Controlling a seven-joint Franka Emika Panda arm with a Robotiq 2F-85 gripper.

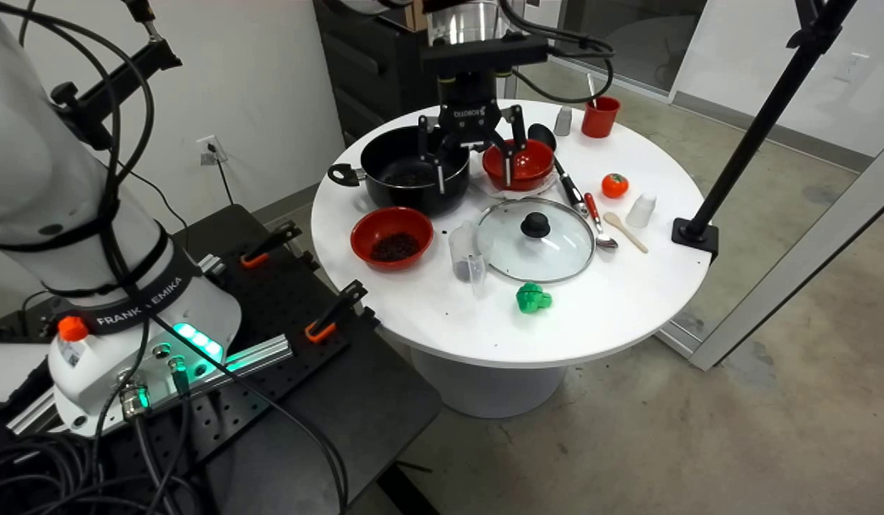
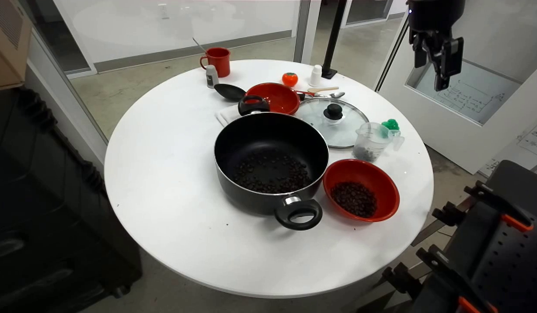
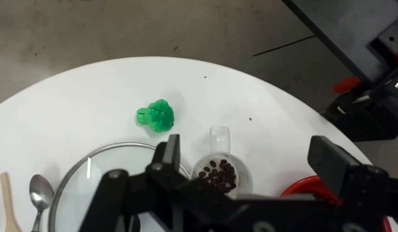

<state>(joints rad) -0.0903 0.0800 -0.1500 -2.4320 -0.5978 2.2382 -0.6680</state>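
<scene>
- Gripper (image 1: 475, 179): we find its two fingers spread wide, the whole hanging in the air over the round white table (image 2: 173, 187), well apart from the vessels below.
- Measuring cup (image 2: 372, 141): clear and upright, between the bean bowl (image 2: 385, 189) and the glass lid (image 1: 538, 250), it appears between the spread fingers in the wrist view; we note dark beans (image 3: 223, 177) at its bottom and a handle turned toward the table's edge.
- The bean bowl: red, near the cup; we see a heap of dark beans inside.
- Black pot (image 2: 249, 201): just beside the bean bowl, with two loop handles; beans lie scattered over its bottom.
- The glass lid: flat on the table, its black knob upward, next to the cup; from these angles we cannot say whether rim and cup touch.
- Broccoli-shaped piece (image 3: 158, 116): bright green, near the cup's handle.
- Second red bowl (image 2: 277, 93): near the pot, with a white cloth (image 2: 227, 115) under it.
- Utensils: we count a black serving spoon (image 2: 230, 91) beside the second bowl, then a red-handled metal spoon (image 1: 596, 219) and a wooden spoon (image 1: 626, 232) beside the lid.
- Far side, in an exterior view: tomato (image 2: 290, 79) near a white shaker (image 2: 315, 75); gray shaker (image 2: 212, 77) just beside a red mug (image 2: 219, 62).
</scene>
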